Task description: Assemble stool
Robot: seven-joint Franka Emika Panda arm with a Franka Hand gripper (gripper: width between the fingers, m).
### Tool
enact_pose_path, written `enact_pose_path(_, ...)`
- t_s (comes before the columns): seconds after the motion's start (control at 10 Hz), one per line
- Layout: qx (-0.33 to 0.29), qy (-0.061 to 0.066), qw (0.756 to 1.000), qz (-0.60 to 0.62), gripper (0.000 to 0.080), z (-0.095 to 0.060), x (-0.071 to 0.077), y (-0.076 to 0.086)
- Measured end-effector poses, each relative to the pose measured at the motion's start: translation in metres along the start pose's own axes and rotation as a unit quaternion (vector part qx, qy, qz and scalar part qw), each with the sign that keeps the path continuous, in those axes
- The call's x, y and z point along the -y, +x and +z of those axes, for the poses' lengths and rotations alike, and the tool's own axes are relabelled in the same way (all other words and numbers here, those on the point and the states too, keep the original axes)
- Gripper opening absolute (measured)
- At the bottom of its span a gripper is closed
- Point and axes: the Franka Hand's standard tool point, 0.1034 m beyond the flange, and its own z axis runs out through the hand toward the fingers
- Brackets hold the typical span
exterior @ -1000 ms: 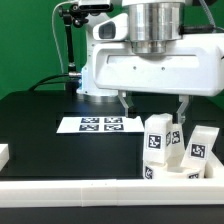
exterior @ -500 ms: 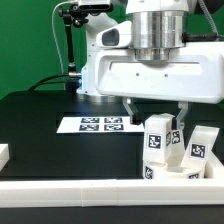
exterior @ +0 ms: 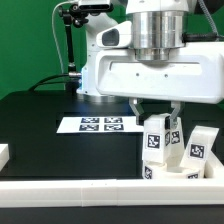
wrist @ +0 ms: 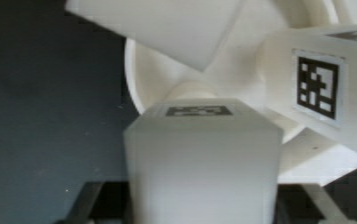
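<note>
Screwing-in step: gripper [exterior: 156,116] jaws narrowed around a white blocky tagged plastic leg [exterior: 155,139] at near right; firm hold cannot be confirmed. A twist to screw the leg in is called for next.

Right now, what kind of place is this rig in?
Probably a robotics lab bench: green backdrop, black table with a marker board, and tagged white stool legs under the gripper.

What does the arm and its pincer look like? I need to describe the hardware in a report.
The arm ends in a boxy white housing under a ribbed silver metal cylinder. The pincer has two slim grey fingers reaching down from the housing. Cables but no markings show on it.
</note>
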Motion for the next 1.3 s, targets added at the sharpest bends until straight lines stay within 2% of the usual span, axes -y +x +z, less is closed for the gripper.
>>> enact_pose_path(0.3, 0.0, 0.041, 0.99, 0.138, 0.0337, 0.0003, -0.0009, 0.0067)
enact_pose_path(0.5, -0.002, 0.043, 0.977, 0.208, 0.0337, 0.0001, 0.0031, 0.0008)
enact_pose_path(1.0, 0.005, 0.045, 0.935, 0.352, 0.0337, 0.0001, 0.0044, 0.0007)
enact_pose_path(1.3, 0.006, 0.051, 0.888, 0.457, 0.0337, 0.0007, 0.0077, 0.0015)
